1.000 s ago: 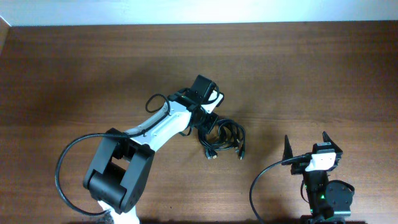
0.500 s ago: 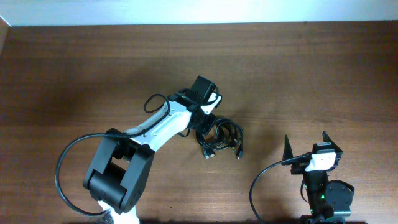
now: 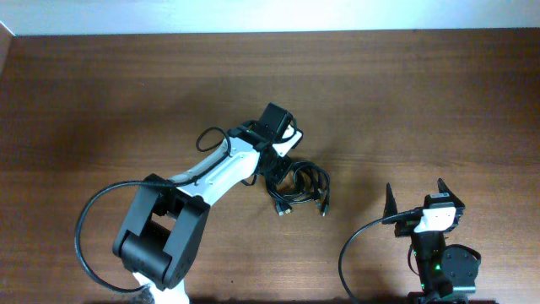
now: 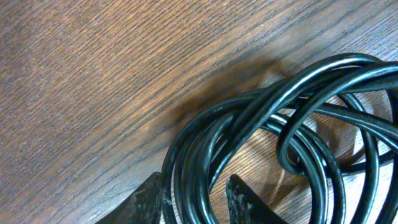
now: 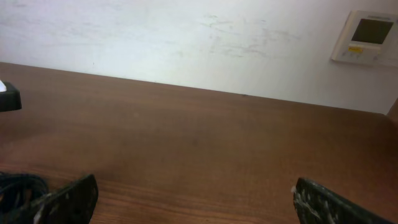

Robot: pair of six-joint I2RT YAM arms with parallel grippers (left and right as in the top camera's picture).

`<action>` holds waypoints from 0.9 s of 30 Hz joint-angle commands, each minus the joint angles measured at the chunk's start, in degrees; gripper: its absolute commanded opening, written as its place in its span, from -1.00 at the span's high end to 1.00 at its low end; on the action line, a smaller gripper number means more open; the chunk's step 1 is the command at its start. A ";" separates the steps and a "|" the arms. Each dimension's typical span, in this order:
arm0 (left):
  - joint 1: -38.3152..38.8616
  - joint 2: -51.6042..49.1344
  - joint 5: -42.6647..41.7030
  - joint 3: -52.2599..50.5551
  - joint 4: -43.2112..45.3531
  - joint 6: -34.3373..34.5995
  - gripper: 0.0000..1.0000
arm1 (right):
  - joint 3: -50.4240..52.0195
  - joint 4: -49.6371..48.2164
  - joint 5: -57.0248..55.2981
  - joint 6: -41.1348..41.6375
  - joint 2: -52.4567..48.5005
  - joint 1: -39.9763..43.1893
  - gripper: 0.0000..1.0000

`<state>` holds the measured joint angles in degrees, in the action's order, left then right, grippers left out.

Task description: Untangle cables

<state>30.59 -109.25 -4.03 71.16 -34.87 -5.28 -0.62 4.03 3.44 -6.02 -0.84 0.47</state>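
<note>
Mid-table | my left gripper (image 4: 194, 200) is partly open around the left edge of the cables (image 3: 305, 181) | coil spreads from its jaws toward my right gripper (image 3: 416, 196), parked well apart, gaping and empty

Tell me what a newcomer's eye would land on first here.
The tangled black cables stand out just right of the middle of the table, with small plug ends pointing toward the near edge. The white left arm stretches diagonally to them, and the left gripper is partly open around several strands. The right gripper sits apart at the lower right, jaws wide open and empty.
</note>
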 commanded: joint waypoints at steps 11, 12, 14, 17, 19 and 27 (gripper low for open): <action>0.07 -0.79 -6.71 0.13 -4.94 -8.57 -0.29 | 0.28 0.28 -0.72 0.52 0.37 0.31 -0.98; 0.07 -0.79 -6.67 0.13 -5.14 -8.57 -0.33 | 0.28 0.28 -0.72 0.52 0.37 0.31 -0.98; 0.04 -0.79 -6.67 0.13 -5.09 -8.57 -0.33 | 0.28 0.28 -0.72 0.52 0.37 0.31 -0.98; 0.07 -0.79 -4.92 0.13 -4.61 -8.55 -0.04 | 0.28 0.28 -0.72 0.52 0.37 0.31 -0.98; 0.07 -0.79 -5.22 0.13 -4.87 -8.50 -0.33 | 0.28 0.28 -0.72 0.52 0.37 0.31 -0.98; 0.17 -2.08 -5.64 0.13 -4.44 -9.40 0.44 | 0.28 0.02 -3.61 0.52 0.37 0.31 -0.98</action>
<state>30.59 -109.25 -9.23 71.16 -39.66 -13.82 -0.62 4.03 3.22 -5.98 -0.84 0.47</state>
